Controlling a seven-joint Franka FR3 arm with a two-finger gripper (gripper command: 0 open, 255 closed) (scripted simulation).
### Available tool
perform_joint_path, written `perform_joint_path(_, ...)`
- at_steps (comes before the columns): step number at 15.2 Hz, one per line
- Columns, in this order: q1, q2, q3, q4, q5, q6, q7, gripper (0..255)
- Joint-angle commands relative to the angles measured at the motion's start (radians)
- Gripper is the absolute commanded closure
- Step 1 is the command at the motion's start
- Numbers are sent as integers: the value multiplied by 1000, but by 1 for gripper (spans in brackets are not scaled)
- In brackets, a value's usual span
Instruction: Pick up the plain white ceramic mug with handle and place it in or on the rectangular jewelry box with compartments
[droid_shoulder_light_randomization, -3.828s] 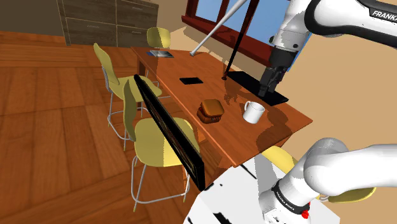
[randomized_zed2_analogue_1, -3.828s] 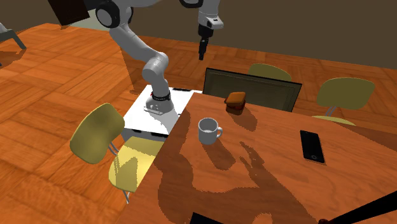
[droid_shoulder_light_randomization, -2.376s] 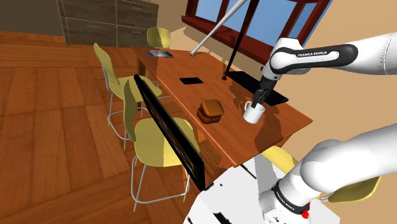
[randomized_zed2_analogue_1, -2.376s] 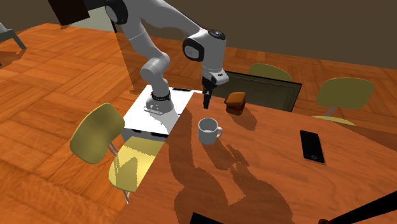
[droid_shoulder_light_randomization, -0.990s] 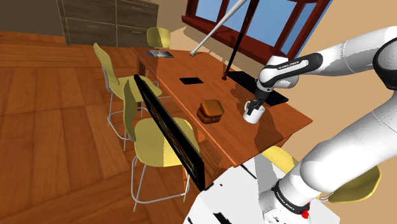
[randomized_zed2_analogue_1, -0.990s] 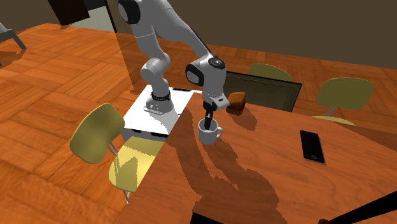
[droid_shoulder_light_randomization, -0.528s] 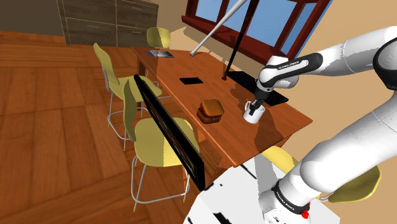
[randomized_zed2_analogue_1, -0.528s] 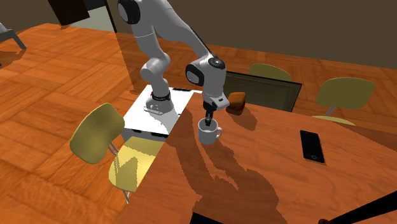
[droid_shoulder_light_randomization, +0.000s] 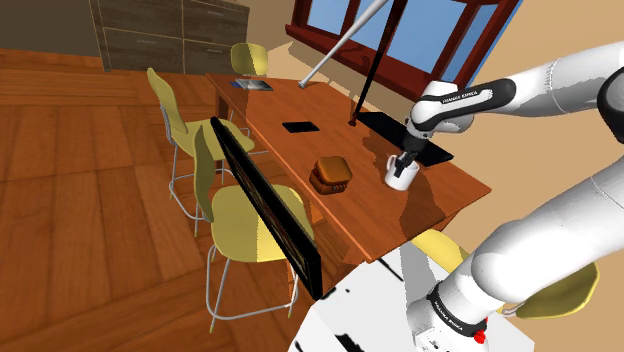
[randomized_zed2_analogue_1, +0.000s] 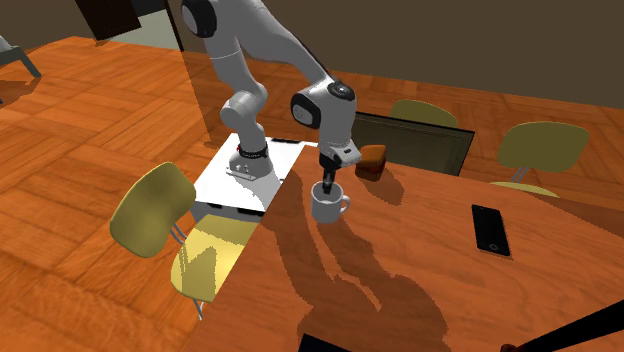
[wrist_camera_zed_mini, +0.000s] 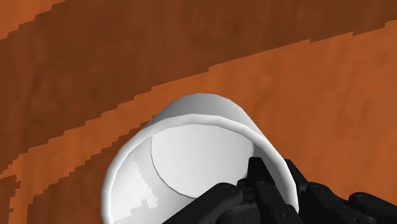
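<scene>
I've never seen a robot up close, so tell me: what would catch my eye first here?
First, the big white arm: its black gripper pinches the rim of a white mug at the end of the wooden table nearest the stand. Just to the shoulder view's left of the mug sits a small brown box, and yellow chairs line the table's side further left.

The shoulder camera stands beside and a little behind my stand (droid_shoulder_light_randomization: 345, 318), rather high, and looks down along the desk (droid_shoulder_light_randomization: 290, 160) toward the window (droid_shoulder_light_randomization: 430, 40). The second exterior camera looks from the opposite side, from above, back toward my stand. Both share the desk top with the white mug (droid_shoulder_light_randomization: 400, 177). The wrist camera, very near, looks along my end effector (wrist_camera_zed_mini: 275, 181) into this mug.
</scene>
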Motion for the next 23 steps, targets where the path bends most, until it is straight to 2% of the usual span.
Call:
perform_joint_path(1, 0, -16, 5, 14, -4, -30, 4, 255)
perform_joint_path(23, 0, -131, 49, 218, -17, -344, 17, 255)
